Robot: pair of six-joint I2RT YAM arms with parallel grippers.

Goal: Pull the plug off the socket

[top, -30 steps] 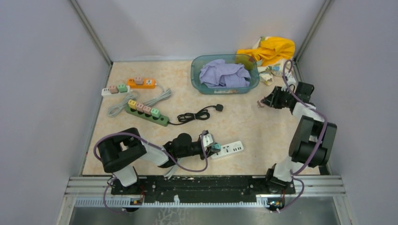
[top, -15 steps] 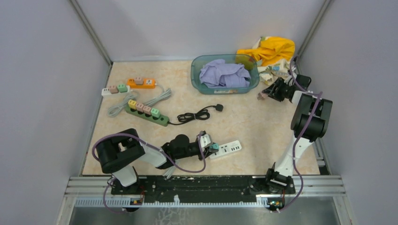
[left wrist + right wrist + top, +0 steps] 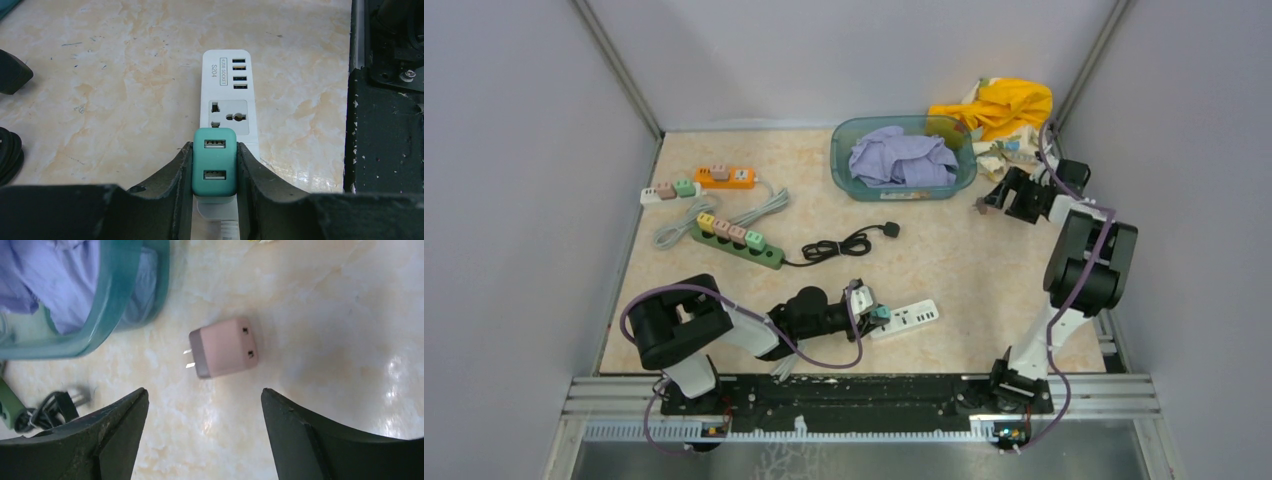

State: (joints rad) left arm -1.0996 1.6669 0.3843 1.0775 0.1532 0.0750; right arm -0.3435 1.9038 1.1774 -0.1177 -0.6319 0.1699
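Observation:
A teal two-port plug sits in the near end of a white socket strip lying flat on the table. My left gripper is shut on this plug, one finger pressed on each side. In the top view the same plug and strip are near the front middle. My right gripper is open with nothing between its fingers. A pink plug lies loose on the table just beyond them, prongs pointing left. From above, the right gripper is at the far right.
A teal basket holding purple cloth stands close to the left of the pink plug. Yellow cloth is piled at the back right corner. Green, orange and small white strips with plugs lie at left, beside a black cable.
My right gripper has opened and let go of the pink plug, which now lies on the table by the basket. The left gripper has kept its grip on the teal plug.

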